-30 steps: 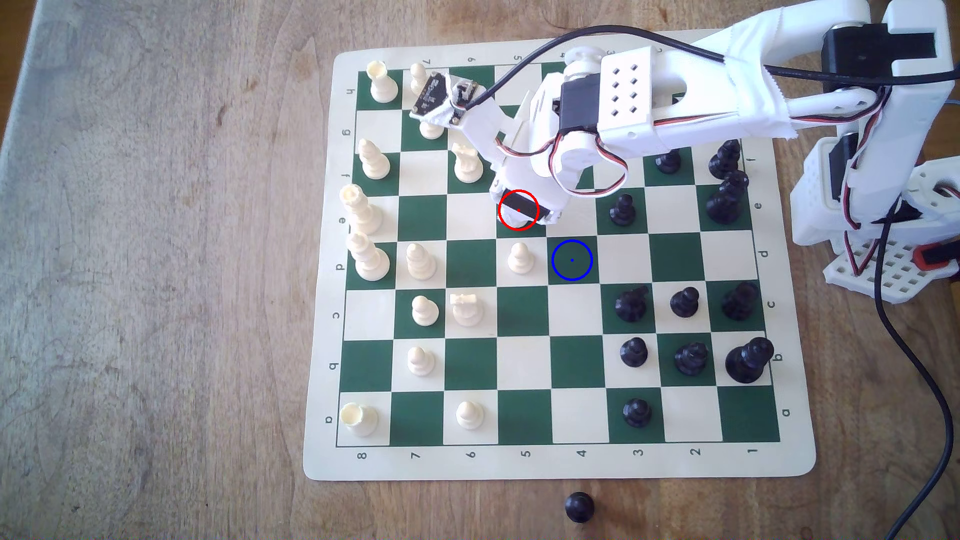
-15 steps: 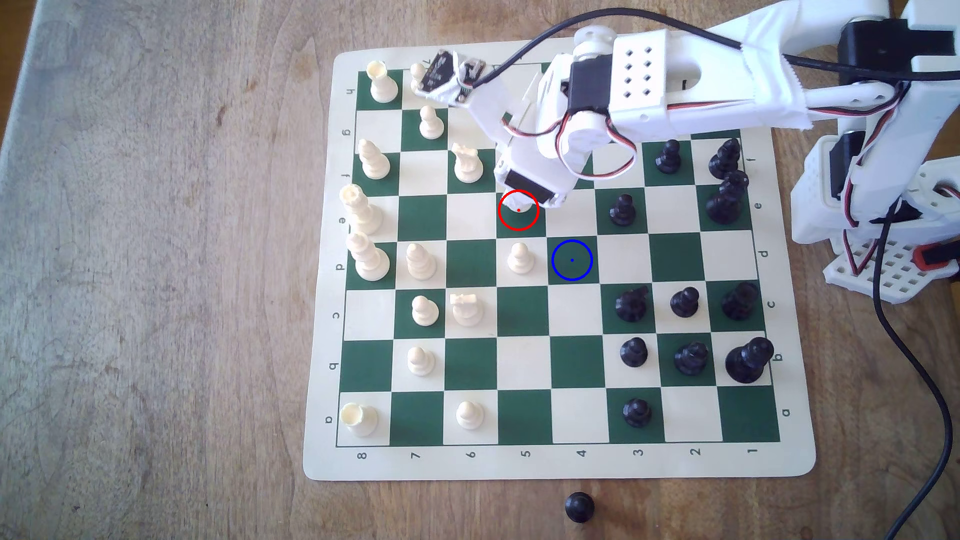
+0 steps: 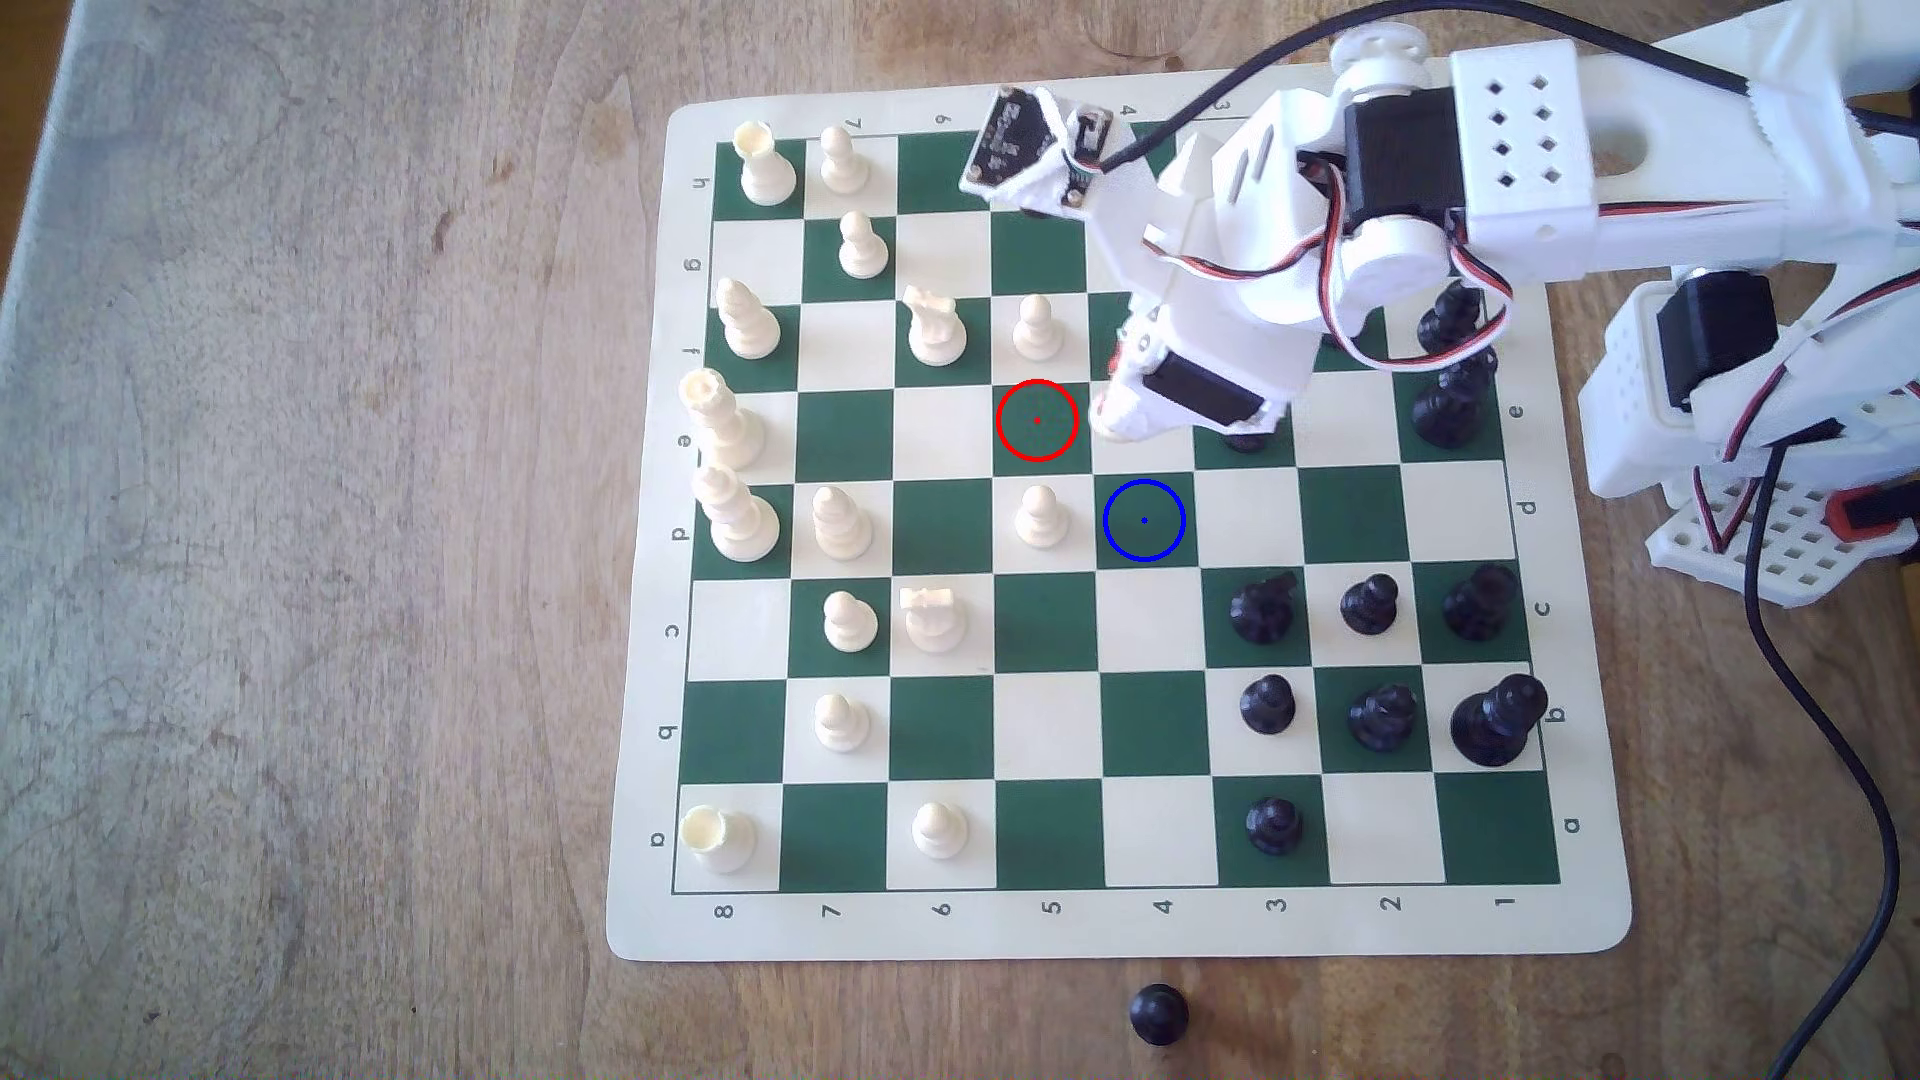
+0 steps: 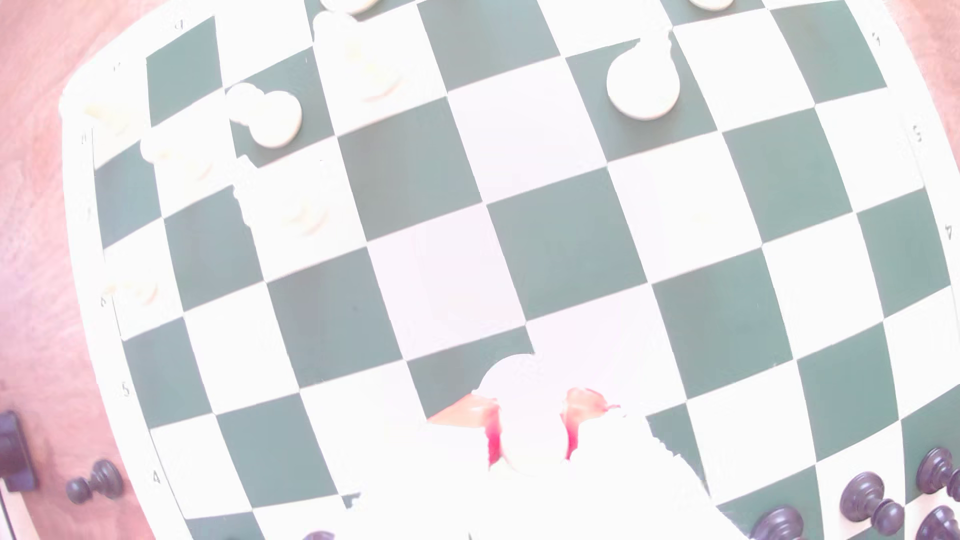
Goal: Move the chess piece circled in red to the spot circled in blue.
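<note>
Evidently the white pincer (image 4: 530,441) is clamped on the small cream-white plastic pawn (image 4: 524,410), raised above the board, near the blue-ringed green square (image 3: 1144,519).

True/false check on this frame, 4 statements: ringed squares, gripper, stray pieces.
1. The red-ringed square is bare. True.
2. The task pawn stands on the blue-ringed square. False: that square is bare; in the wrist view the task pawn sits between the red pads of the gripper.
3. A black piece lies off the board, on the wooden table. True.
4. The square next to the blue-ringed one, on the exterior view's left, is vacant. False: another cream pawn stands there.
</note>
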Robot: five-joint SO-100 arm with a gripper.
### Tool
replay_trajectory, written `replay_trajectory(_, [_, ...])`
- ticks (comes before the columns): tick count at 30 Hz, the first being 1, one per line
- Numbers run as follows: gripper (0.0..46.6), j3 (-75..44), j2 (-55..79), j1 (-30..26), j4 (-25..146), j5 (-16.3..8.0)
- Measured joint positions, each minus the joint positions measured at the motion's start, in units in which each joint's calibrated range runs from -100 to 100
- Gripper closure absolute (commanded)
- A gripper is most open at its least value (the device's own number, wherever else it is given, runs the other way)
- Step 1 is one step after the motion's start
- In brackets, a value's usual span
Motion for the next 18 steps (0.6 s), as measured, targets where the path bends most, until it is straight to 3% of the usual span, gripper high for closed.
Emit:
replay_trajectory(7, [46.4, 7.7, 0.9, -4.2, -6.5, -0.1])
replay_trajectory(18, [46.4, 7.7, 9.3, -4.1, -13.3, -0.5])
